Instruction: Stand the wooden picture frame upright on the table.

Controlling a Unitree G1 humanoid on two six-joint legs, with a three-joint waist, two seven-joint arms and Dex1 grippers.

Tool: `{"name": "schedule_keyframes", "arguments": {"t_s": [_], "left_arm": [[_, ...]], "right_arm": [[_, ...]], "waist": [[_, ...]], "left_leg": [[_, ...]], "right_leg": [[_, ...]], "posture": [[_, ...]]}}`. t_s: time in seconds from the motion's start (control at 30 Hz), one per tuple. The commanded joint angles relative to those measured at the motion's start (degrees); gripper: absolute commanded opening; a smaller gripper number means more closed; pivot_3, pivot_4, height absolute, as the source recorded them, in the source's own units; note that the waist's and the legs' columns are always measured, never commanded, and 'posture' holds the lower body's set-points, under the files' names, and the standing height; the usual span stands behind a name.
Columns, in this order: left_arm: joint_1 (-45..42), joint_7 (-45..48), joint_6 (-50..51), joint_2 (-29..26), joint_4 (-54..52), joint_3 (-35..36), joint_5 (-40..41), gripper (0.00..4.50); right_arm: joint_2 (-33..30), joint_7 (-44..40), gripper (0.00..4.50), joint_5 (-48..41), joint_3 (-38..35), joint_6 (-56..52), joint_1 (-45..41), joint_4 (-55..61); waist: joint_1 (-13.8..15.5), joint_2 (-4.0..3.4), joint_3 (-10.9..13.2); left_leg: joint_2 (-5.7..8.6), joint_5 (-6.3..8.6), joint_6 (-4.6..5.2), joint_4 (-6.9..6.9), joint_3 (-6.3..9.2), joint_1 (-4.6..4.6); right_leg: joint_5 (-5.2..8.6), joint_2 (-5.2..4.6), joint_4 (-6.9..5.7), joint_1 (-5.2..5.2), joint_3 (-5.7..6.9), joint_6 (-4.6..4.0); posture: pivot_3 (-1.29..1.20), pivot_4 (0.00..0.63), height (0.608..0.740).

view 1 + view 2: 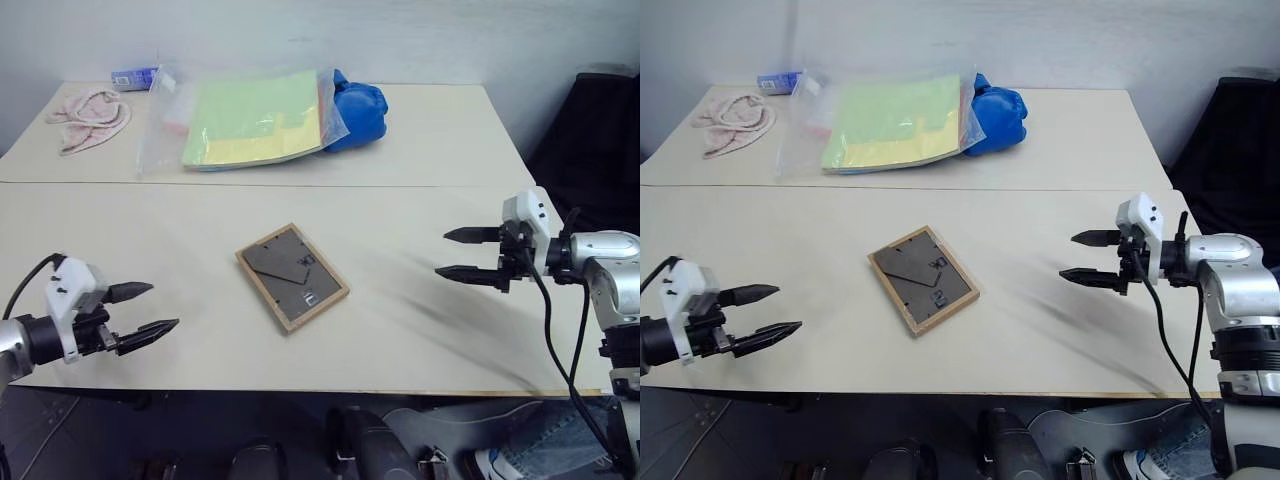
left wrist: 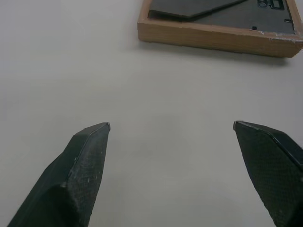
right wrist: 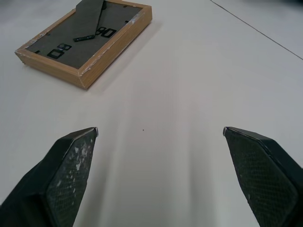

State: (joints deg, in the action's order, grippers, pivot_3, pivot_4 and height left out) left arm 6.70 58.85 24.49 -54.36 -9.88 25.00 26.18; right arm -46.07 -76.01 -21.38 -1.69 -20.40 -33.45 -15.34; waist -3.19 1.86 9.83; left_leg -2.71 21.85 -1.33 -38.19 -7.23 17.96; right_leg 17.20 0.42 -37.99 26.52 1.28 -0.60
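**Frame lies flat on the table, both grippers released**

A pale wall stands behind the table [image 1: 420, 330], which is cream-beige and made of two tops with a seam running across. The wooden picture frame [image 1: 292, 276] is the landmark here; it lies flat on the near top, back side up, so the dark grey backing and the folded easel stand are visible (the small clips too), and it is turned at an angle to the table edge.

To the left of the frame and nearer to the front edge, the left gripper [image 1: 148, 309] hovers over the table with its two black fingers spread apart and nothing between them. It is well apart from the frame and points toward it.

Behind the frame, on the far top, from left to right: a pink cloth [image 1: 92, 117], a small blue-and-white packet [image 1: 133, 77], a clear plastic bag with green and yellow papers [image 1: 255, 120], and a blue object [image 1: 357, 112] touching the bag's right side.

To the right of the frame, the right gripper [image 1: 458, 253] also hovers above the table, fingers wide apart and empty, pointing toward the frame, well apart from it.
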Motion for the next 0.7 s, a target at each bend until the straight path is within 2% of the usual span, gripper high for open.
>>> {"name": "schedule_keyframes", "arguments": {"t_s": [0.03, 0.23, 0.33, 0.37, 0.4, 0.57, 0.7], "left_arm": [[-4.92, 2.66, -5.33, -1.7, 3.29, -6.89, -4.66, 3.3], [-21.42, 6.46, -11.16, 0.55, 14.55, -20.47, -11.46, 1.44], [-27.59, 8.4, -13.79, 2.51, 20.25, -24.6, -13.72, 0.4], [-29.26, 8.77, -14.24, 3.28, 21.75, -25.65, -14.25, 0.07], [-30.96, 9.02, -14.42, 4.18, 23.15, -26.74, -14.78, 0.03], [-37.68, 7.69, -13.85, 8.83, 28.8, -28.8, -16.09, 0.03], [-44.46, 5.55, -14.53, 13.9, 35.91, -29.02, -16.64, 0.03]], "right_arm": [[2.72, 1.86, 3.17, 1.15, 3.27, -0.2, -1.77, 5.48], [11.81, 7.48, 1.09, 6.82, 9.94, 4.22, -4.81, 3.43], [15.08, 9.4, 0.0, 10.02, 12.41, 6.58, -6.22, 0.06], [15.92, 10.13, 0.0, 11.31, 13.38, 7.29, -6.59, -1.56], [16.68, 10.32, 0.0, 12.42, 14.4, 8.26, -6.69, -2.96], [18.9, 10.24, 0.0, 14.41, 16.82, 9.94, -5.98, -3.84], [18.77, 8.33, 0.0, 12.19, 17.45, 6.72, -2.0, 4.7]], "waist": [[-0.03, -0.01, 0.0], [0.11, 0.0, 0.0], [0.0, 0.0, 0.0], [-0.03, 0.0, 0.0], [-0.03, 0.0, 0.0], [-0.08, 0.0, 0.0], [0.19, 0.01, -0.01]], "left_leg": [[0.01, 0.0, 0.0, 0.0, 0.0, -0.01], [0.01, 0.0, 0.0, -0.04, -0.01, 0.09], [0.02, 0.0, 0.01, -0.13, -0.03, 0.15], [0.01, 0.01, 0.01, -0.13, -0.04, 0.15], [0.01, 0.01, 0.01, -0.15, -0.06, 0.15], [-0.04, 0.03, 0.06, -0.57, -0.04, 0.26], [-0.03, 0.06, 0.06, -0.81, 0.0, 0.28]], "right_leg": [[0.0, 0.0, -0.01, 0.0, 0.0, 0.0], [0.0, 0.0, -0.01, 0.06, 0.03, 0.0], [0.0, 0.0, -0.07, 0.1, 0.04, 0.0], [0.0, 0.0, -0.08, 0.1, 0.04, 0.0], [0.0, 0.0, -0.08, 0.11, 0.04, 0.0], [0.0, -0.02, -0.34, 0.16, 0.09, 0.0], [0.0, -0.03, -0.55, 0.16, 0.11, 0.0]], "posture": [[0.0, 0.15, 0.74], [0.0, 0.15, 0.74], [0.0, 0.15, 0.74], [0.0, 0.15, 0.74], [0.0, 0.15, 0.74], [0.0, 0.15, 0.74], [0.0, 0.15, 0.74]]}}
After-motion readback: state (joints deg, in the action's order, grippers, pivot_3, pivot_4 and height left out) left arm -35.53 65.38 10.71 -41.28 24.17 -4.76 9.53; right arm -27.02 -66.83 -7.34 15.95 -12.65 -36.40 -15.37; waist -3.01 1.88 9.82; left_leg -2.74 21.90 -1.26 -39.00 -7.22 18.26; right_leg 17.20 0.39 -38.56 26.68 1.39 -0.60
